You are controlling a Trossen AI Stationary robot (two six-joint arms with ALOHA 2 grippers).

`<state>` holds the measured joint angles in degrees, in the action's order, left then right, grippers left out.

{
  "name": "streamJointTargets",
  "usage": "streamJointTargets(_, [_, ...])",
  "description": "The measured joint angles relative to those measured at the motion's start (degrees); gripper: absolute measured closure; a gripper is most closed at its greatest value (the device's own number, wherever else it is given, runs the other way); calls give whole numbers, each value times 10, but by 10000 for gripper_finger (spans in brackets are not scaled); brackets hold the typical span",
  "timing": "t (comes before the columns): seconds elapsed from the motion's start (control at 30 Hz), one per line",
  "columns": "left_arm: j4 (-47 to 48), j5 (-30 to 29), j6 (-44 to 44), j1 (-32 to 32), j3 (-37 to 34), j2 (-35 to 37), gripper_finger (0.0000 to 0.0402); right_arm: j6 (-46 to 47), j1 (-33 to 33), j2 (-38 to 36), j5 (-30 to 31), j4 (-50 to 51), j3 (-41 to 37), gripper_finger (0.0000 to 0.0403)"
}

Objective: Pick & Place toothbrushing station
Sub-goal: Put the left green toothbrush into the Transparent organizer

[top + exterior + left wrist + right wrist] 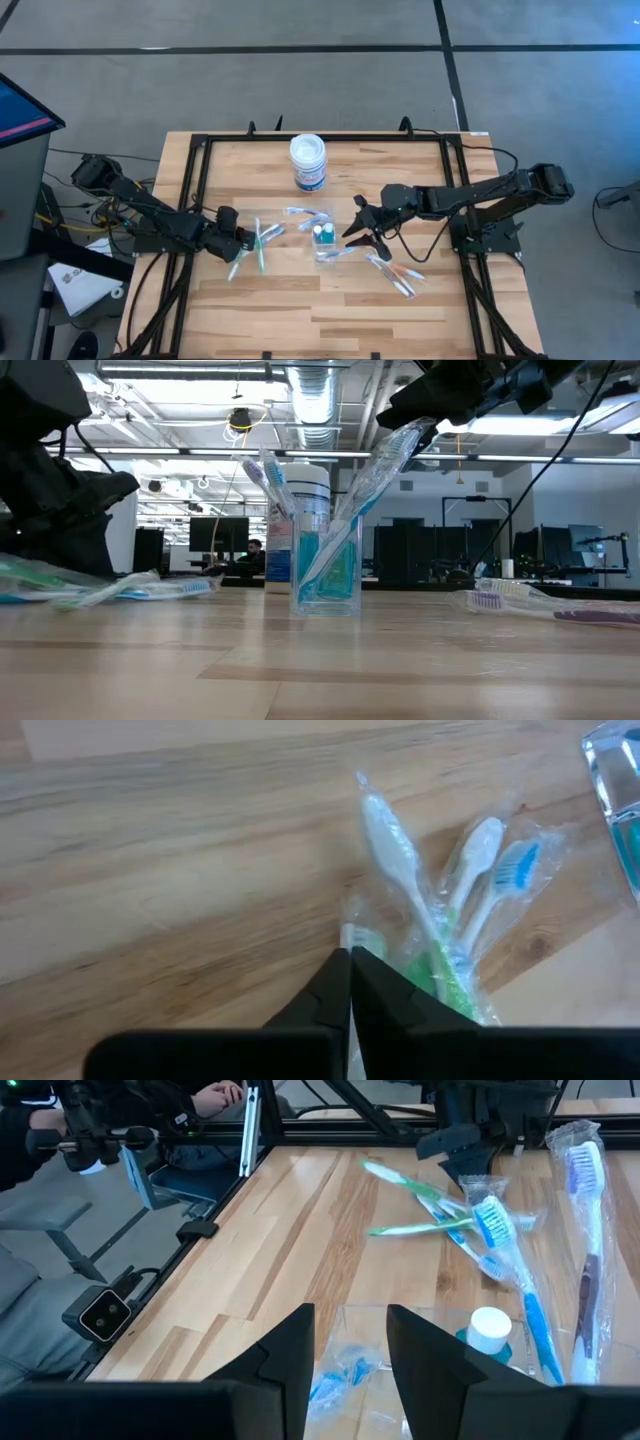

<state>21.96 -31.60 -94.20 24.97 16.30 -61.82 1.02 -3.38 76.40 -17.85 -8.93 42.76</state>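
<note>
A small clear cup (323, 238) stands mid-table, holding wrapped toothbrushes (385, 470) and a blue white-capped tube (490, 1330). Left of it, a loose heap of wrapped green, white and blue toothbrushes (262, 238) lies flat on the wood. My left gripper (243, 245) is down at that heap's left side, shut on one wrapped toothbrush (358, 936). My right gripper (362, 232) hangs open above the cup's right side (350, 1350), with nothing between its fingers. Whether it brushes the wrappers sticking out of the cup (415, 430) I cannot tell. My left gripper pinches the end of a wrapped green-and-white toothbrush (358, 936) between its two fingertips. The fingers slant down from the table's left. The toothbrush lies on the wood with the others of the heap (440, 910); how far it reaches between the fingers is hidden by the fingers.
A white round jar with a blue label (308, 162) stands behind the cup. More wrapped toothbrushes lie to the cup's right front (395, 272). A black frame rail (200, 180) runs around the table top.
</note>
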Motion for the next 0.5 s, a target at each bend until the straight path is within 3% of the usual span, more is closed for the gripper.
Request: streamJointTargets(0.5, [-7, -64, 84, 1, 15, 77, 401, 0, 0, 0, 0, 0, 0, 285])
